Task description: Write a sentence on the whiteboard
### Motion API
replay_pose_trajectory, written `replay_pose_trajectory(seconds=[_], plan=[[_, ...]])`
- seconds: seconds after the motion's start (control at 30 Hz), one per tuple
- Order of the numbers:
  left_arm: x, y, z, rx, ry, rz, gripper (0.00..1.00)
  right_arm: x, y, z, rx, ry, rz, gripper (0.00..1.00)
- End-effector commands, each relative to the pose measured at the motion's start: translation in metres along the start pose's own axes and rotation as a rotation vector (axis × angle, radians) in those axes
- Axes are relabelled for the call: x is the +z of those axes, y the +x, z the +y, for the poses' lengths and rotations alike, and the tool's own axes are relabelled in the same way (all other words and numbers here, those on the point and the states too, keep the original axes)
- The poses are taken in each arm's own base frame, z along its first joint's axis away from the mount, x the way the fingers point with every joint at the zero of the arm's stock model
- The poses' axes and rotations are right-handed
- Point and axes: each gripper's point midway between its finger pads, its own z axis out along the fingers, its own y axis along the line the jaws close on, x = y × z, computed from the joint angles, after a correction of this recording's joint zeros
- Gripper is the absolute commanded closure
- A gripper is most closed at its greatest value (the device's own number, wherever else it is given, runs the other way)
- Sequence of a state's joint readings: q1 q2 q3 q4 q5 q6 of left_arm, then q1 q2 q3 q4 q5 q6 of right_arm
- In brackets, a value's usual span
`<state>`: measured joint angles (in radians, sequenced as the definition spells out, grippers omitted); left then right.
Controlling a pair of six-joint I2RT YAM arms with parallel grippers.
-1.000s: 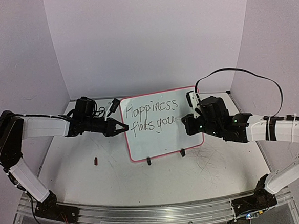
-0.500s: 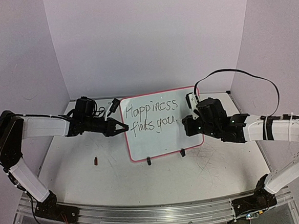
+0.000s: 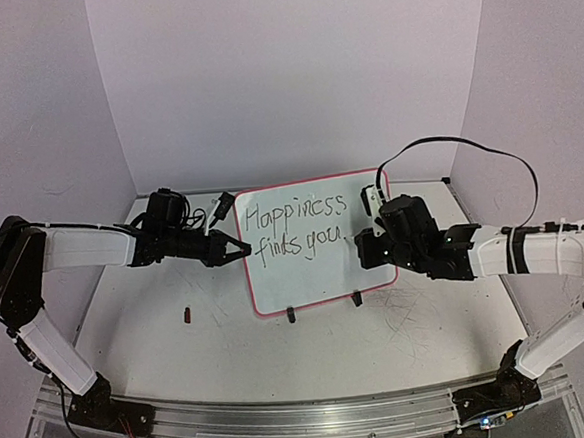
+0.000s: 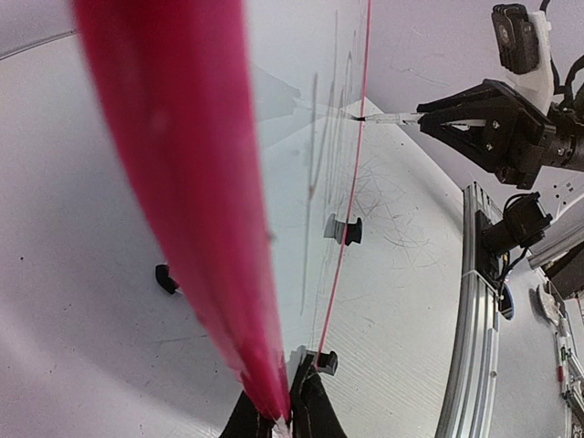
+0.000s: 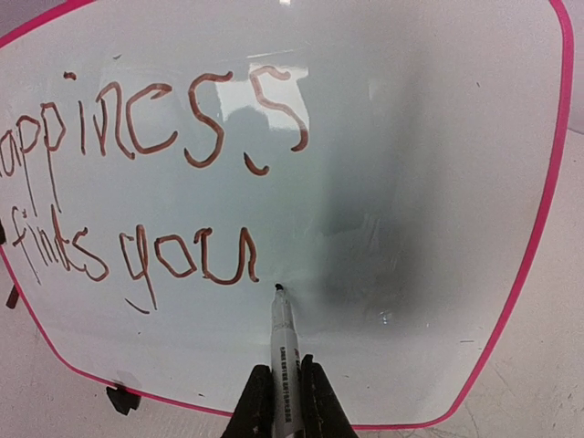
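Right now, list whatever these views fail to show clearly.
- Right wrist view: the left edge cuts off the sentence's first letters.
- Left wrist view: the whiteboard stands edge-on, its frame blurred close up; lettering unreadable.
- Top view: dark speck on the table, too small to identify.

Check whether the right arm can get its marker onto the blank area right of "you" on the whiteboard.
Probably yes. The right gripper holds the marker with its tip at the whiteboard just past the sentence; the surface beyond is bare, and the left gripper clamps the opposite edge.
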<state>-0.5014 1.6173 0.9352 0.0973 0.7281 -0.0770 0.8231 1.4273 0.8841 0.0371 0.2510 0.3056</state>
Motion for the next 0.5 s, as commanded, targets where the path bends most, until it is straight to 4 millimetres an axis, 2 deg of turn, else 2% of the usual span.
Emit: replay_pose_trajectory(seconds=[0.0, 0.13, 0.2, 0.3, 0.37, 0.47], plan=[[-0.010, 0.021, 0.053, -0.010, -0.255, 0.074, 1.00, 0.006, -0.002, -0.011, 0.020, 0.064, -0.017, 1.00], [-0.009, 0.024, 0.054, -0.015, -0.255, 0.081, 1.00, 0.003, -0.006, -0.011, 0.024, 0.059, -0.029, 1.00], [-0.008, 0.025, 0.055, -0.017, -0.255, 0.084, 1.00, -0.006, -0.015, -0.003, 0.028, 0.010, -0.043, 1.00], [-0.008, 0.026, 0.056, -0.020, -0.259, 0.088, 1.00, -0.041, -0.042, 0.009, 0.057, -0.101, -0.101, 1.00], [-0.009, 0.027, 0.057, -0.023, -0.266, 0.090, 1.00, -0.069, -0.062, 0.008, 0.080, -0.140, -0.168, 1.00], [-0.011, 0.029, 0.059, -0.030, -0.276, 0.097, 1.00, -0.087, -0.071, -0.002, 0.083, -0.111, -0.191, 1.00]])
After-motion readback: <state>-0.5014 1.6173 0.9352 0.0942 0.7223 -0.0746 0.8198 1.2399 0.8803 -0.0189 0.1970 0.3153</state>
